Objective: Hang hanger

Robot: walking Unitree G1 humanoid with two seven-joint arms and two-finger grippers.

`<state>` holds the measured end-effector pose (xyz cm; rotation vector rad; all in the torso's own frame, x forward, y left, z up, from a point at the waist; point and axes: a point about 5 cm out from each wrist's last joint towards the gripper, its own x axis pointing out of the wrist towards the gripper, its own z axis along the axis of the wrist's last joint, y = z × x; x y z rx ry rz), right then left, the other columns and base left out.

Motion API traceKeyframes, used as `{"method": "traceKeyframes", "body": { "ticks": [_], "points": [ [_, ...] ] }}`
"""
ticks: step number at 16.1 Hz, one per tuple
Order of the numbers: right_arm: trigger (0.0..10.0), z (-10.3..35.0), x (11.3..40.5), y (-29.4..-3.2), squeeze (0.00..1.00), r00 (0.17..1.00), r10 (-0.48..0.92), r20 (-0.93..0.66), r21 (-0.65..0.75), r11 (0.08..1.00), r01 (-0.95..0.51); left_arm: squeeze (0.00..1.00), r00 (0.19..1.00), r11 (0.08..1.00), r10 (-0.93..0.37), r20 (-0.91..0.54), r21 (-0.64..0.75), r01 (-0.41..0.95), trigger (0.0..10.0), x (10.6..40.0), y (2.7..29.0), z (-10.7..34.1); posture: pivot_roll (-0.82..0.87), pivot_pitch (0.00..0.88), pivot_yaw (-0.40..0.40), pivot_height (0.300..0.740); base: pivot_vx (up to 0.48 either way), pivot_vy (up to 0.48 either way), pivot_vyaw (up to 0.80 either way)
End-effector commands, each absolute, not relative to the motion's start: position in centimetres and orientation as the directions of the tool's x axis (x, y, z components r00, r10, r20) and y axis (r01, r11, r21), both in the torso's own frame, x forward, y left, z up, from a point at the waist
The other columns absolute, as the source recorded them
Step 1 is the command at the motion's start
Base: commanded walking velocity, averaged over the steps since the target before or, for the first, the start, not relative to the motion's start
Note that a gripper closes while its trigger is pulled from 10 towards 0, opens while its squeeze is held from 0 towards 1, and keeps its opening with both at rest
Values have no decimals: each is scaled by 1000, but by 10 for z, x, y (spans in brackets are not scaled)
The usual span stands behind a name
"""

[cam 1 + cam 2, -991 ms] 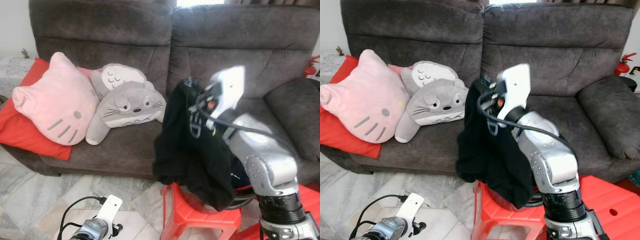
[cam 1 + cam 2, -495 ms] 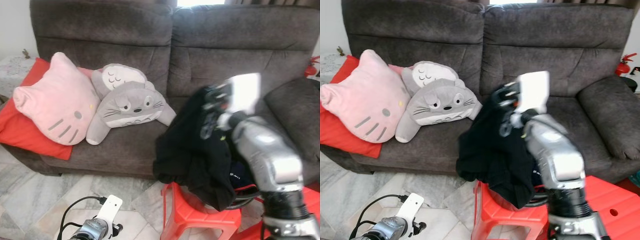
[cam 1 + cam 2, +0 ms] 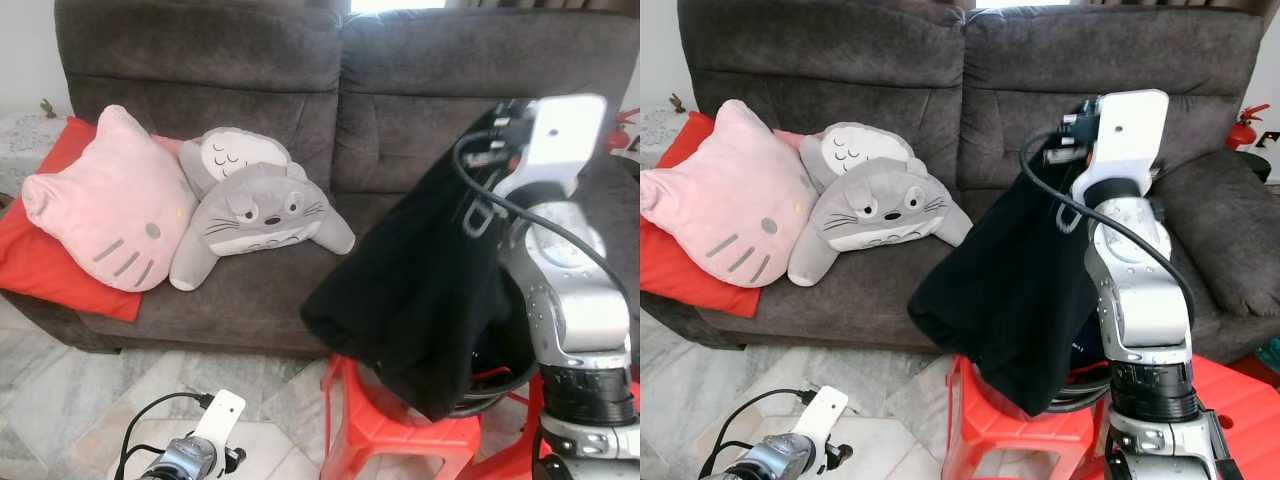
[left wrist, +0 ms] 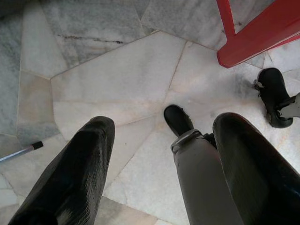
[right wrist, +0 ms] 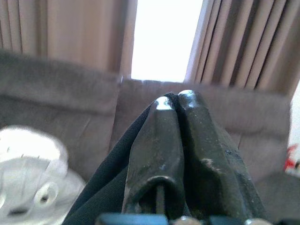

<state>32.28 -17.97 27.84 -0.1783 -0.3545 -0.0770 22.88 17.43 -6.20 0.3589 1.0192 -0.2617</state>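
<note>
From the head cameras I see my right arm raised in front of the sofa (image 3: 200, 60), with a black garment (image 3: 420, 290) hanging from its upper end and draping down over a red stool (image 3: 385, 430). Those views hide the fingertips behind the wrist housing. The right wrist camera fills that gap: the right gripper (image 5: 174, 101) has its two fingers (image 5: 157, 140) pressed together, with a fold of the black cloth pinched between them, and curtains (image 5: 234, 42) and a bright window beyond the sofa back. I cannot make out a hanger itself in any view; the garment is all I can see of it.

On the seat to the left lie a pink cat cushion (image 3: 105, 200), a grey plush toy (image 3: 255, 215) and a red pillow (image 3: 40, 255).

My left arm hangs low. Its wrist camera shows the left gripper (image 4: 159, 154) with fingers spread wide, holding nothing, over the marble floor (image 4: 117, 70), with my black foot (image 4: 178, 119) and a red stool leg (image 4: 253, 40) in sight.
</note>
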Motion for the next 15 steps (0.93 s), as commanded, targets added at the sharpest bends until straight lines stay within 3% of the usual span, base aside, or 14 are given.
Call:
{"method": "traceKeyframes", "body": {
  "ticks": [1, 5, 7, 10, 15],
  "points": [
    [0, 298, 312, -174, 0, 887, -40, 460, -176, 975, 135, 0, 490, 905, -46, -871, 171, 389, 10000, 228, 174, -63, -195, 0, -27, 740, 0, 0, 0],
    [0, 308, 300, -177, 0, 852, -116, 510, -148, 964, 219, 0, 493, 903, -49, -869, 172, 393, 10000, 229, 173, -62, -205, 0, -27, 740, 0, 0, 0],
    [0, 306, 285, -185, 0, 841, -238, 486, -93, 943, 321, 0, 494, 902, -51, -868, 173, 396, 10000, 230, 173, -61, -212, 0, -28, 740, 0, 0, 0],
    [0, 288, 264, -209, 0, 822, -407, 399, -140, 859, 493, 0, 495, 898, -54, -867, 174, 404, 10000, 231, 172, -61, -234, 0, -23, 740, 0, 0, 0],
    [0, 280, 257, -221, 0, 788, -510, 345, -170, 792, 587, 0, 497, 897, -54, -866, 177, 406, 10000, 232, 172, -60, -237, 0, -26, 740, 0, 0, 0]
  ]
}}
